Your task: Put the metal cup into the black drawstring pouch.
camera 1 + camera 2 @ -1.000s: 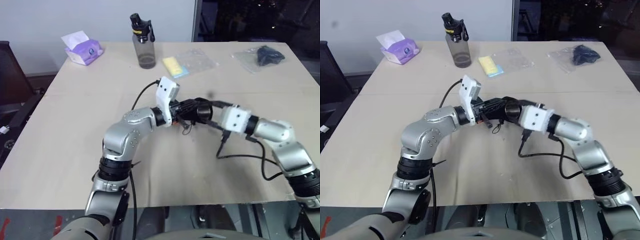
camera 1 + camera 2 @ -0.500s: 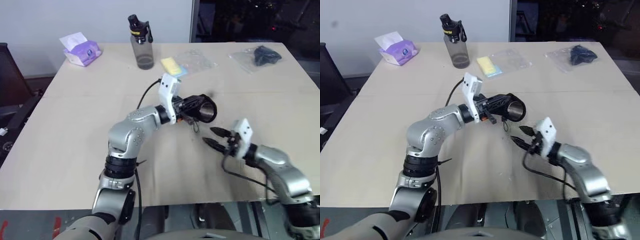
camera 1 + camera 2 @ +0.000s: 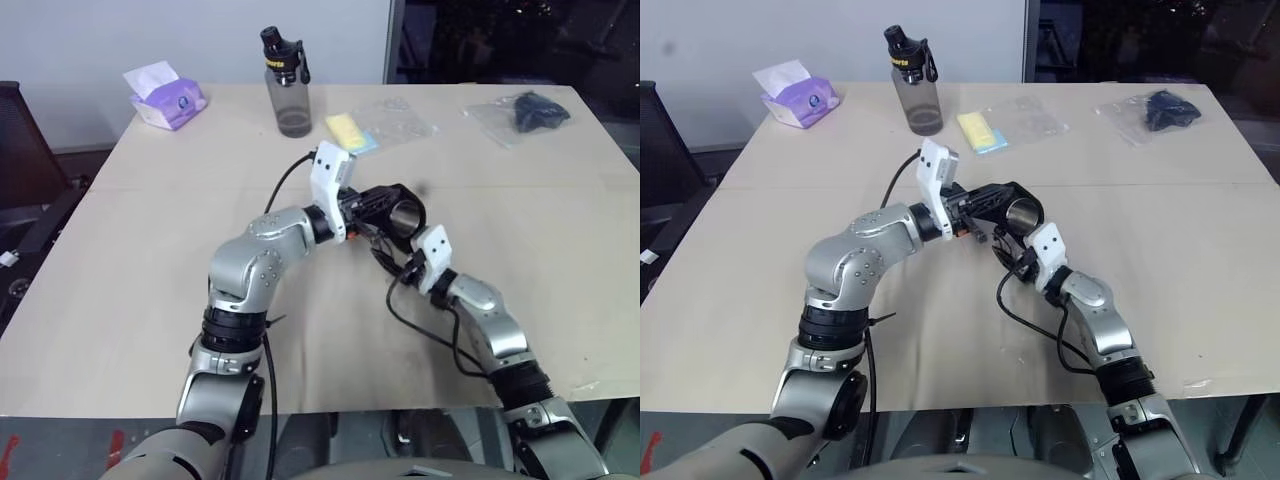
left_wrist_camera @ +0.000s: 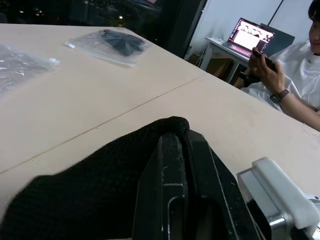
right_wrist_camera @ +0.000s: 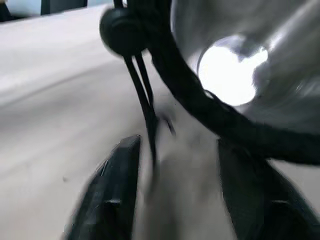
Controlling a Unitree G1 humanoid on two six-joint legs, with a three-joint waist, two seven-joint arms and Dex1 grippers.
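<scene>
A: Metal cup (image 3: 1021, 211) sits inside the black drawstring pouch (image 3: 992, 203), above mid-counter (image 3: 760, 260). Why held up?

B: Left gripper (image 3: 975, 215), jaws clamped on the pouch, keeps the mouth facing right. Right gripper (image 5: 175, 200), jaws apart, straddles the cord (image 5: 142, 95), probably to cinch.

Shiny steel metal cup (image 3: 1022, 211), matt knitted-cloth black drawstring pouch (image 4: 90, 192), matt table (image 3: 140, 250)
</scene>
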